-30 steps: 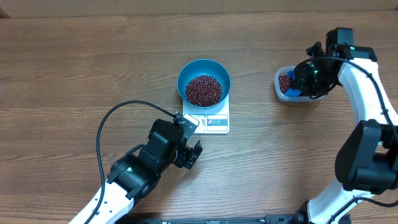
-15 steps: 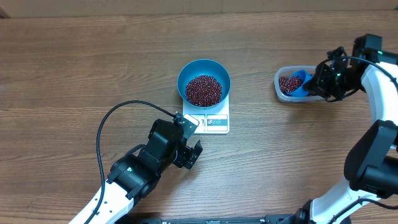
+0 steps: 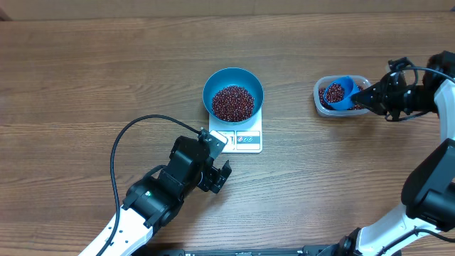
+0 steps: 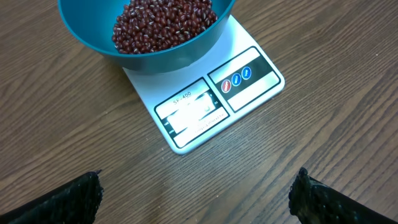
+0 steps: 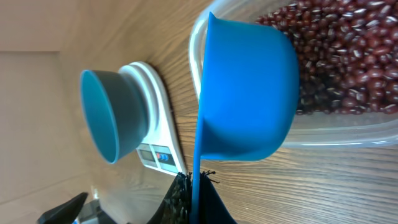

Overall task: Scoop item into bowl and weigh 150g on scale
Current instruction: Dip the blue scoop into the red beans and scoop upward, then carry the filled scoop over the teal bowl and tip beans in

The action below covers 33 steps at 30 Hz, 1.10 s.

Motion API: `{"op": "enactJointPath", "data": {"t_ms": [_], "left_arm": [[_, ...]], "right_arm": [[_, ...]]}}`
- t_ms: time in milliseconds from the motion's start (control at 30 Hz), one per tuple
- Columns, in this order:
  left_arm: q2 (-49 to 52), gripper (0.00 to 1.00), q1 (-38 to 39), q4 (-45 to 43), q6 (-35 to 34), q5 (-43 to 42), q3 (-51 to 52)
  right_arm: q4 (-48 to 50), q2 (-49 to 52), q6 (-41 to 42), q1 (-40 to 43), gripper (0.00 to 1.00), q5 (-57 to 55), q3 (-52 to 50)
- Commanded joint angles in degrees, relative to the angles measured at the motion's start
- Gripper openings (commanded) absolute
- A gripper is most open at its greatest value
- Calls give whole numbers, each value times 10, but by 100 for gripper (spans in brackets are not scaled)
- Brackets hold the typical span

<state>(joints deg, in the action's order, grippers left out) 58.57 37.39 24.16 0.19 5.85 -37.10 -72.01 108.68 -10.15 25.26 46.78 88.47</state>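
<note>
The blue bowl [image 3: 233,80] stands on the white scale [image 3: 245,140], holding a heap of dark red beans [image 3: 232,102]. My left gripper [image 3: 217,158] hovers open just in front of the scale's near corner, with nothing between its fingers. In the left wrist view the bowl [image 4: 149,56] and the scale [image 4: 211,106] lie straight ahead. My right gripper [image 3: 367,94] is shut on the handle of a small blue scoop [image 3: 343,92], whose cup is held just above the clear tub [image 3: 320,107] of beans. The right wrist view shows the scoop [image 5: 249,93] at the tub's rim [image 5: 336,134], beans [image 5: 348,62] behind it.
The left arm's black cable [image 3: 117,153] loops over the wooden table [image 3: 106,71] at the left. The tub stands at the right, well apart from the scale. The bowl [image 5: 102,118] and scale [image 5: 158,118] show far off in the right wrist view.
My right arm has swung out to the right, uncovering the tub. The scoop now shows with its cup above the tub. The left arm has not moved.
</note>
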Motion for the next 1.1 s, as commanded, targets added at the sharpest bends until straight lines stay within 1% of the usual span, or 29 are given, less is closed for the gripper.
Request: {"op": "enactJointPath", "data": {"t_ms": [0, 167, 267, 367, 533, 633, 733, 800, 833, 900, 1000, 1067], "left_arm": [[3, 99, -2, 0, -2, 5, 4], [3, 99, -2, 0, -2, 5, 4], [3, 99, -2, 0, -2, 5, 4], [3, 99, -2, 0, -2, 5, 4], [3, 100, -2, 0, -2, 5, 4], [3, 99, -2, 0, -2, 5, 4], [3, 99, -2, 0, -2, 5, 4], [3, 100, -2, 0, -2, 5, 4], [3, 99, -2, 0, -2, 5, 4], [3, 100, -2, 0, -2, 5, 4], [3, 100, -2, 0, -2, 5, 4], [3, 100, -2, 0, -2, 5, 4]], "right_arm": [[-12, -23, -67, 20, 4, 89, -3], [-35, -23, -119, 33, 4, 157, -3], [-62, -23, -170, 26, 4, 195, -3], [-67, -23, -174, 4, 4, 198, -3], [-59, -23, -171, -57, 4, 199, 14], [-32, -23, -139, -103, 4, 200, 40], [18, -23, -70, -151, 4, 189, 70], [52, -23, -13, -186, 4, 148, 90], [74, -23, 37, -223, 4, 79, 110], [85, -23, 61, -264, 4, 18, 130], [90, -23, 61, -320, 4, -21, 153], [94, -23, 76, -347, 4, -63, 159]]}}
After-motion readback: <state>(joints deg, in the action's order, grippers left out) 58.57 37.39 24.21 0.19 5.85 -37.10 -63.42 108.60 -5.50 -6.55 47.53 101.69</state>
